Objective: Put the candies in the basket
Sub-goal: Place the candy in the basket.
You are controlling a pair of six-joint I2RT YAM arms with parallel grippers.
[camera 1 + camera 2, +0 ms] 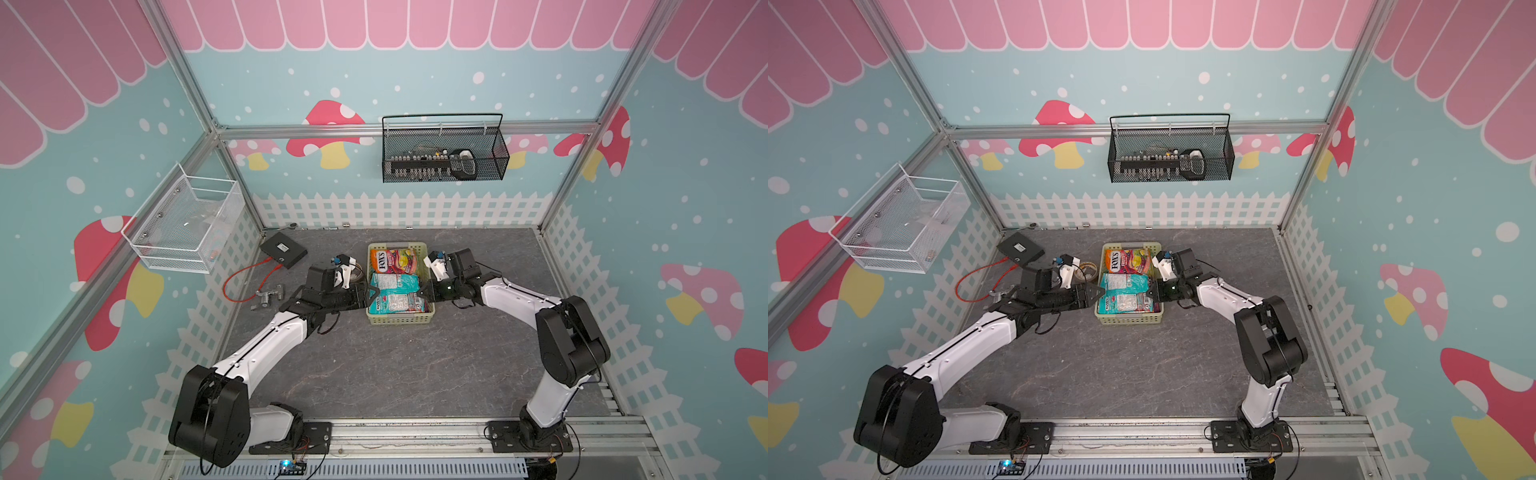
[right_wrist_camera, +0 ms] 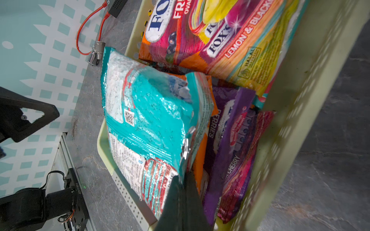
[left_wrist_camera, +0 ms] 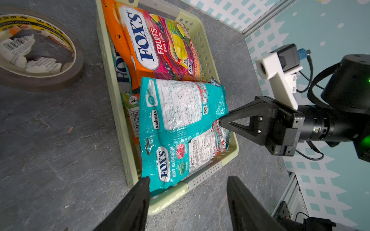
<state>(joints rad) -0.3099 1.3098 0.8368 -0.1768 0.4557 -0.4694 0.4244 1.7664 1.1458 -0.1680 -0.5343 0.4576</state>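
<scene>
Already the candies (image 3: 152,46) lie in the basket (image 3: 112,84) toward the far edge of the tabletop (image 1: 395,374), but the right gripper (image 3: 221,120) is clamped on the teal candy bag (image 3: 176,140) at its edge, the left gripper (image 3: 188,180) spread wide beside it, so pulling away unreleased could drag it over the rim.

Teal mushroom-print walls (image 1: 415,83) enclose a grey stone-look floor (image 1: 395,365).

A robot test cell, probably in a lab: aluminium framing (image 1: 561,126) boxes in a grey stone-look tabletop (image 1: 395,365). The walls (image 1: 415,83) are printed backdrops of mushrooms and picket fence. Robot arms (image 1: 266,340) are bolted to a slotted rail (image 1: 415,432), and a wired circuit board (image 1: 291,466) sits in front.
</scene>
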